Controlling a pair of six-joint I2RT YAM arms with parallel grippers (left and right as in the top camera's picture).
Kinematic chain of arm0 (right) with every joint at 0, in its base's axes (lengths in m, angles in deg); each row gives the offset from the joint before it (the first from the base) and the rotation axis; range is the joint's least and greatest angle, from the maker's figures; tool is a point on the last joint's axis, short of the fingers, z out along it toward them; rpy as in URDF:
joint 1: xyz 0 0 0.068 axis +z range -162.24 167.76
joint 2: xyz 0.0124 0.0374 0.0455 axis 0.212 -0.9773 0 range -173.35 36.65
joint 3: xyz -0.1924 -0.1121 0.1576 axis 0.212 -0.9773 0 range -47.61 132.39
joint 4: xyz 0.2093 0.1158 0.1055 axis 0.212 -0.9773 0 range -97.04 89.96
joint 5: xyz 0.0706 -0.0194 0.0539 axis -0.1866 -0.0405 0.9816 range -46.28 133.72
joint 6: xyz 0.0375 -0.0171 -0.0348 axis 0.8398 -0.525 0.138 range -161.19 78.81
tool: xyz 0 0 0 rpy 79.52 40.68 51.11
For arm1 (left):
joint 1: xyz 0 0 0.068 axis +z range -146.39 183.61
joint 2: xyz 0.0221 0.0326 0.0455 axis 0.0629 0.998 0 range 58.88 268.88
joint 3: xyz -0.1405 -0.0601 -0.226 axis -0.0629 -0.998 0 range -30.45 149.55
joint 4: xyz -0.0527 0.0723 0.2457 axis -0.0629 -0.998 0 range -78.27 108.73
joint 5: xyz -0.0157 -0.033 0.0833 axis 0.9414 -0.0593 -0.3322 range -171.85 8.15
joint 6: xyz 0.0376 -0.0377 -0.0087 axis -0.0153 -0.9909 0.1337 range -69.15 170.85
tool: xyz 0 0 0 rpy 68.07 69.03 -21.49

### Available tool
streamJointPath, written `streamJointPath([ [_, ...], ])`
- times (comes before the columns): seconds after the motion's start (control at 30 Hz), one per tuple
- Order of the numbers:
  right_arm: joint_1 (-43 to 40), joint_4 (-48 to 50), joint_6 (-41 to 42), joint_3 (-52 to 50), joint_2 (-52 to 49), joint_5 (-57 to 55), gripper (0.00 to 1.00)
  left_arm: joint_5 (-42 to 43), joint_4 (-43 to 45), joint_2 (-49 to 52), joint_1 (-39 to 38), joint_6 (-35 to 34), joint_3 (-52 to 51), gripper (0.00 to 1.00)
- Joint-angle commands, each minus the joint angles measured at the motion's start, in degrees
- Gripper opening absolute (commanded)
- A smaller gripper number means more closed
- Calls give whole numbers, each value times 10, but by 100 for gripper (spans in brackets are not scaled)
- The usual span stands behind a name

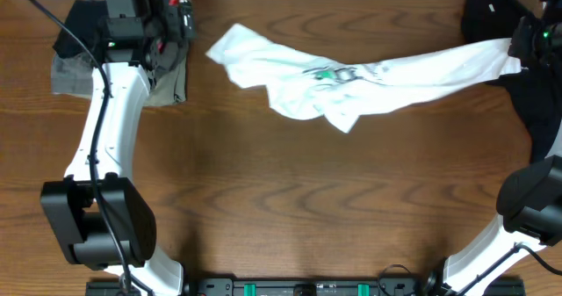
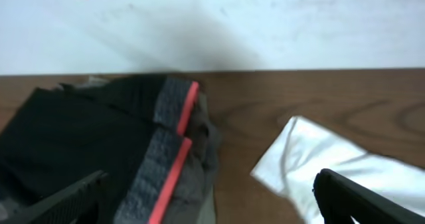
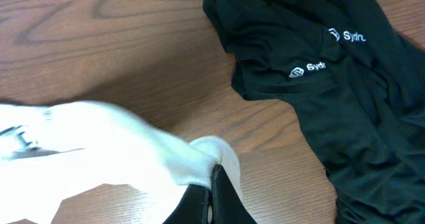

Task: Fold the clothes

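The white T-shirt with a small green logo lies crumpled and stretched across the far middle of the table, drawn out to the right. My right gripper is shut on its right end; the right wrist view shows the jaws pinching the white cloth above the wood. My left gripper is open at the far left above a pile of dark clothes; its fingers hold nothing, and the shirt's left end lies to their right.
A folded dark and grey pile with a red stripe lies at the far left. A black garment with white lettering lies at the far right. The wall stands behind the table's far edge.
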Motion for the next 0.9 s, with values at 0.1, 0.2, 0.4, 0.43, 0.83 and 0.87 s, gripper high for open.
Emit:
streamJointPath([
  [0.1, -5, -4, 0, 4, 8, 12, 1, 53, -79, -2, -40, -6, 4, 98],
  [0.2, -5, -5, 1, 4, 8, 30, 1, 118, -132, -1, -74, 3, 3, 98],
  [0.4, -5, -9, 0, 4, 8, 37, 1, 146, -220, 0, -174, 96, -4, 99],
  [0.43, -5, -11, 0, 4, 8, 37, 1, 146, -227, 0, -194, 103, -8, 99],
  [0.83, -5, -16, -9, 4, 8, 52, 1, 146, -152, 91, -334, 82, -33, 94],
  [0.87, -5, -16, -8, 4, 8, 52, 1, 146, -141, 103, -335, 73, -33, 94],
])
